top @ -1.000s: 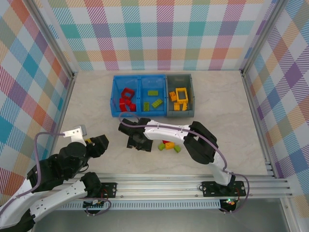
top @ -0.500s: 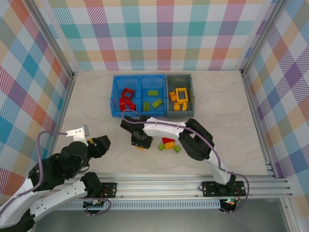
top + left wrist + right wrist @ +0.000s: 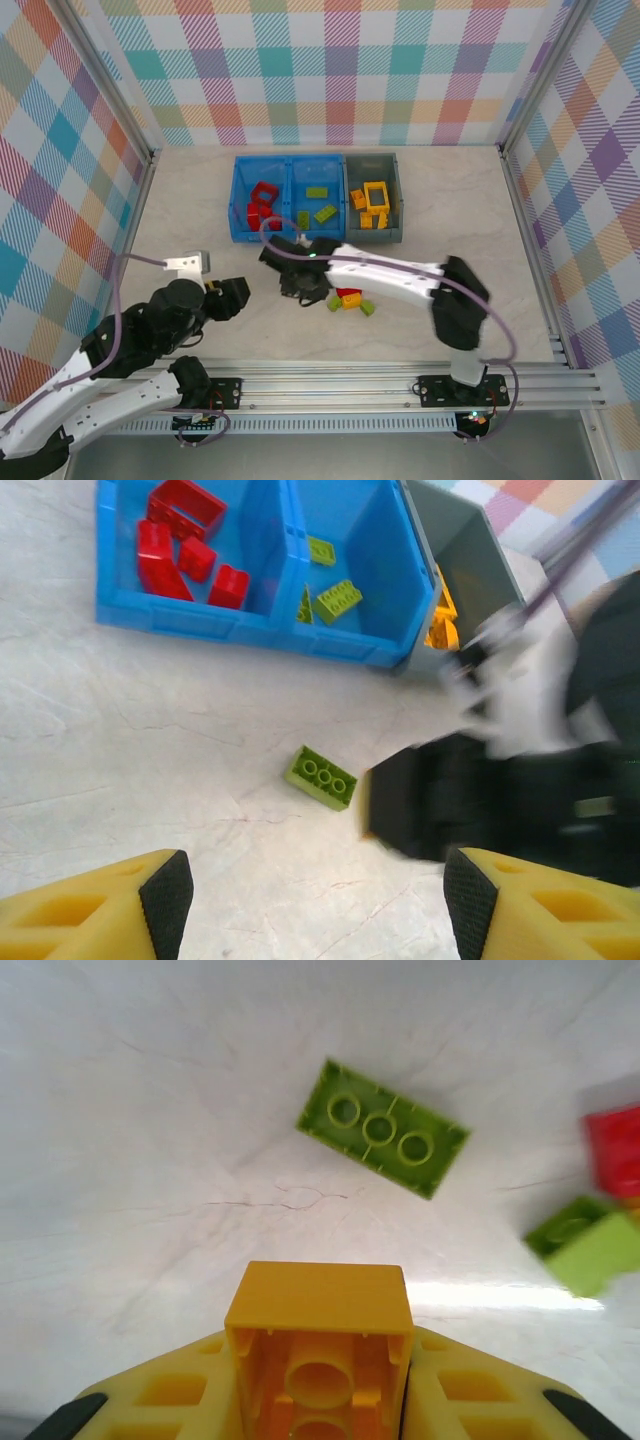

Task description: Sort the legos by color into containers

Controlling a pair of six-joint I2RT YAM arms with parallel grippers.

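**Q:** Right jaws, status?
**A:** My right gripper (image 3: 318,1385) is pinching a yellow-orange brick (image 3: 318,1305). One finger presses on each side, and the hollow underside faces my wrist camera. From above, that gripper is low over the table (image 3: 470,210), just in front of the blue bin (image 3: 290,238).

**Q:** What's under it?
**A:** A lime brick (image 3: 383,1141) lies flat on the table upside down with three tubes in view, clear of the held one. Right of it are a red brick (image 3: 615,1148), cut off by the frame edge, and a second lime piece (image 3: 578,1248). That piece is blurred, so I can't tell how it lies. The top view shows a loose cluster (image 3: 349,300) of red, lime and yellow pieces just right of the gripper.

**Q:** Left side?
**A:** My left gripper (image 3: 318,895) has its jaws spread wide with nothing between them. The yellow fingers (image 3: 110,910) hang over bare table. The lime brick is ahead of them, apart. From above, this gripper sits left of the right one, near it but not touching.

**Q:** Bins?
**A:** The blue bin's left compartment holds the red bricks (image 3: 262,205) and its right compartment the lime bricks (image 3: 320,205). The grey bin (image 3: 372,238) stands against the blue bin's right wall. It holds the yellow-orange pieces (image 3: 372,203), one of them a hollow square frame.
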